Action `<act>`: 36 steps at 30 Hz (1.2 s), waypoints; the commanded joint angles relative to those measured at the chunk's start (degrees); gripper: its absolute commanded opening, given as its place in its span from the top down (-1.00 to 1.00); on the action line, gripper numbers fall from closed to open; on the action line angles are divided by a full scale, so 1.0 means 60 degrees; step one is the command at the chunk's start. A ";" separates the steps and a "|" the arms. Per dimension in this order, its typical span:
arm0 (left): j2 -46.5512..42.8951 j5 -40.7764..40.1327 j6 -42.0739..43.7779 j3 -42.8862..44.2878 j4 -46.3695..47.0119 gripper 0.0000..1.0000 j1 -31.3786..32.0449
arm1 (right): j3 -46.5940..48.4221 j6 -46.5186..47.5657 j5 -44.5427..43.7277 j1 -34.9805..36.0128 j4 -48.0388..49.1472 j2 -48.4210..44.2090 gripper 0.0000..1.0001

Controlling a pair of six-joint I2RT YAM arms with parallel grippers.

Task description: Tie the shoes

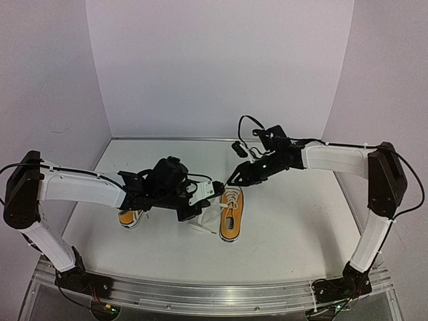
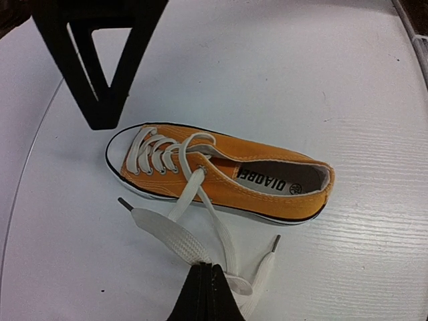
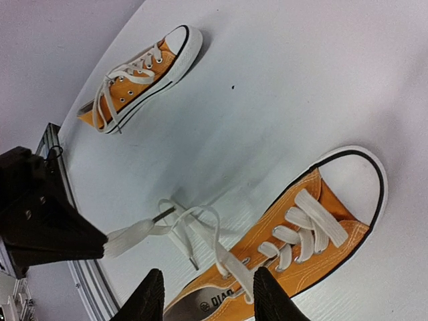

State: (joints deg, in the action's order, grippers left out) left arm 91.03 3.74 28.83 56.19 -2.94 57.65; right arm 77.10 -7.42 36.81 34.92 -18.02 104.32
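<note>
One orange-yellow shoe (image 1: 231, 214) lies mid-table, toe toward the back wall, its white laces loose. It also shows in the left wrist view (image 2: 227, 177) and the right wrist view (image 3: 314, 241). My left gripper (image 1: 202, 211) is just left of it, shut on a wide loose lace (image 2: 164, 234); the pinched lace also shows in the right wrist view (image 3: 134, 234). My right gripper (image 1: 233, 180) is open and empty, hovering above the shoe's toe; its fingertips (image 3: 152, 294) straddle the eyelets. The second shoe (image 3: 140, 73) lies further left, partly under my left arm (image 1: 131, 217).
The metal rail (image 1: 200, 291) runs along the table's near edge. White walls close in the back and both sides. The lace's other end with its dark tip (image 2: 274, 244) lies on the table beside the shoe.
</note>
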 commanded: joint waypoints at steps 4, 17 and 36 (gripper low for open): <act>-0.1133 0.1493 0.0300 -0.1130 0.0759 1.00 0.0039 | 0.1661 0.0618 -0.0215 0.0026 -0.0479 0.1225 0.18; -0.3322 0.2334 0.0244 -0.1247 0.0634 1.00 0.0440 | 0.3559 0.2191 -0.0398 0.0629 -0.2016 0.2759 0.22; -0.3133 0.2785 0.0587 -0.0177 -0.2017 1.00 0.1361 | 0.4796 0.4051 -0.1339 0.1493 -0.4585 0.3413 0.24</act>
State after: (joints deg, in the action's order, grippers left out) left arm 72.90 18.57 31.72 50.74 -11.99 64.94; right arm 103.22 14.01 31.41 42.96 -41.08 123.23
